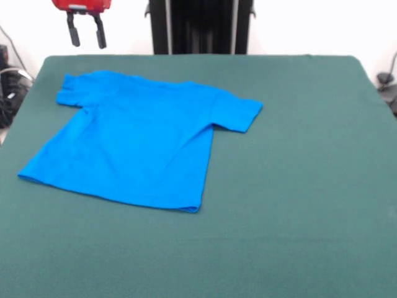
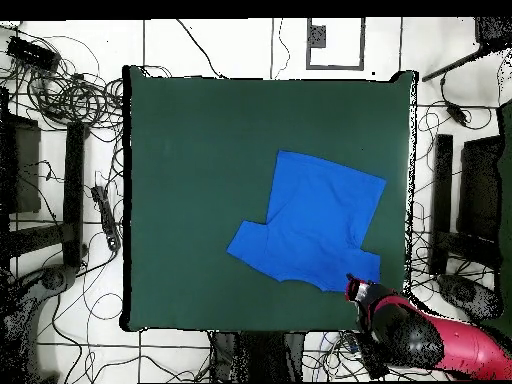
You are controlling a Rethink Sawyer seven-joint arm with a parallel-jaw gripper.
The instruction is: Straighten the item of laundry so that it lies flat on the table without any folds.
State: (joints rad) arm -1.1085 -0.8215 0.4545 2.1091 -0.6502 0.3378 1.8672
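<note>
The item of laundry [image 1: 139,146], a bright blue short-sleeved T-shirt, lies spread on the left half of the dark green table [image 1: 298,186] with its plain side up. One sleeve reaches right, the other is bunched at the far left corner. In the overhead view the item of laundry [image 2: 315,220] sits toward the table's [image 2: 200,180] right side. My gripper [image 1: 87,30] hangs open and empty above the table's far left edge, just beyond the bunched sleeve, clear of the cloth. From overhead the gripper [image 2: 357,291] shows by the shirt's lower right corner.
The red and black arm [image 2: 430,345] reaches in from the lower right in the overhead view. Cables and dark stands [image 2: 60,200] surround the table on the floor. A black pedestal [image 1: 200,26] rises behind the far edge.
</note>
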